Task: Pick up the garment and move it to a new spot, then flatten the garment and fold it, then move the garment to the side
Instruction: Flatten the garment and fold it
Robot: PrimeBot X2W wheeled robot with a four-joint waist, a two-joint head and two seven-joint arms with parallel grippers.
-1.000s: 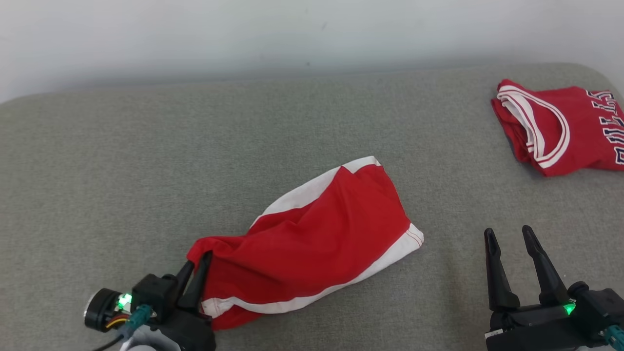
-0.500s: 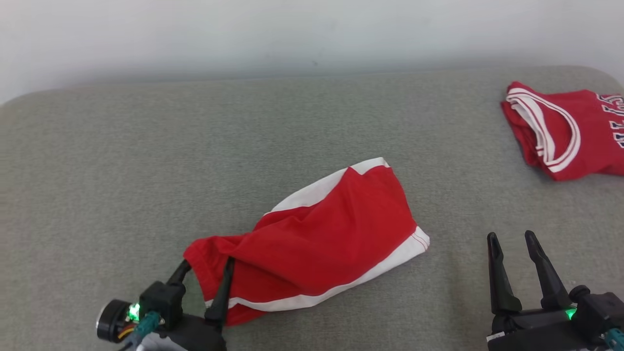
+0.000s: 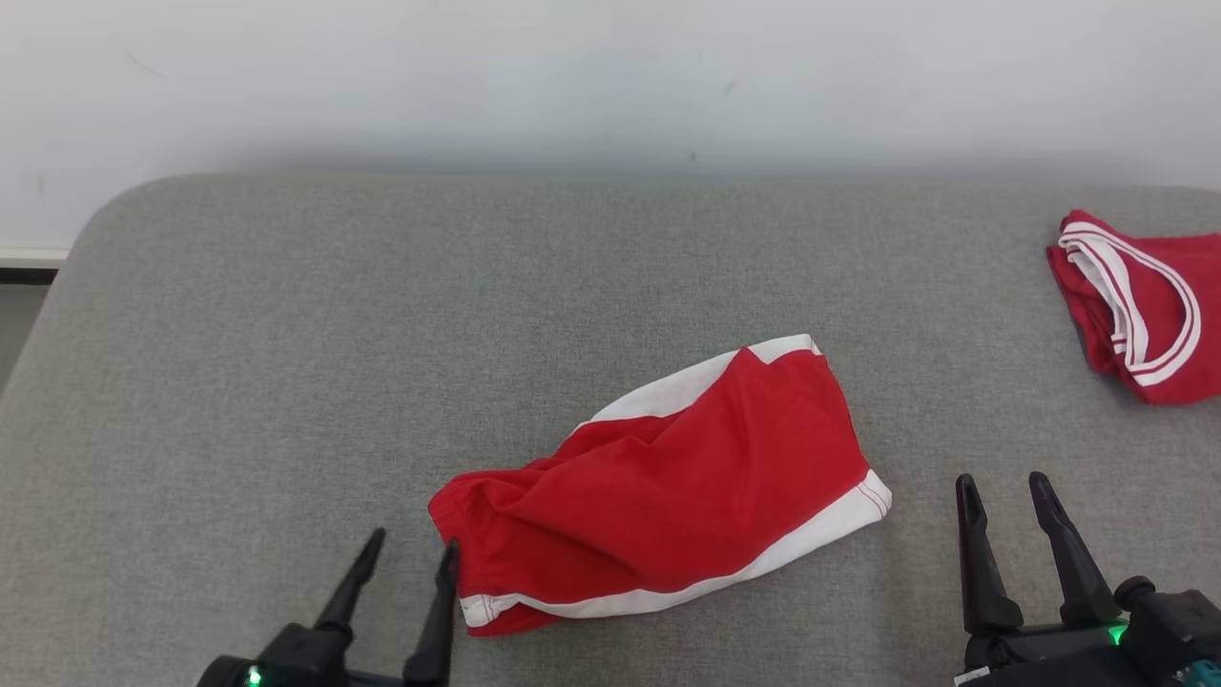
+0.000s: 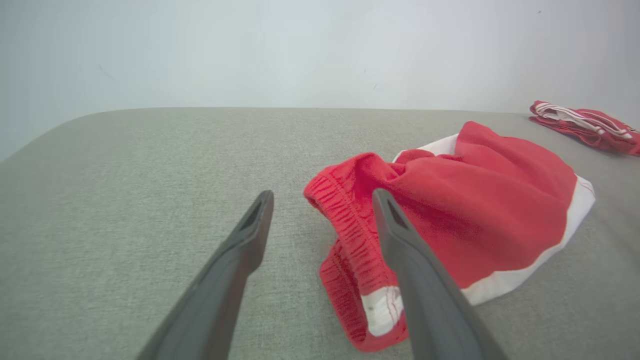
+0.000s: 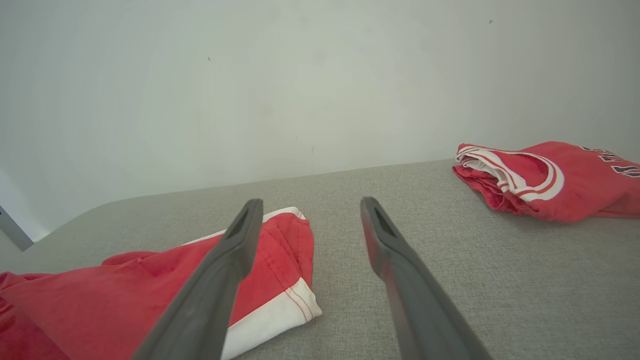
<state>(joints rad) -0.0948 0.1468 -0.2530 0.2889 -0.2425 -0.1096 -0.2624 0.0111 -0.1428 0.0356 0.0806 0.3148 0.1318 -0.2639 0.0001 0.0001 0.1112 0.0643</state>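
Crumpled red fabric shorts with white trim lie on a grey padded surface, the left gripper spread empty just beside their waistband, the right gripper spread empty, apart.

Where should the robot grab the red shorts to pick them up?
Probably the bunched elastic waistband at the left end of the red shorts. It humps up off the grey cushion, so fingers can slip around it, while the rest lies flatter. Come from the left, where the open left pincer sits just beside it.
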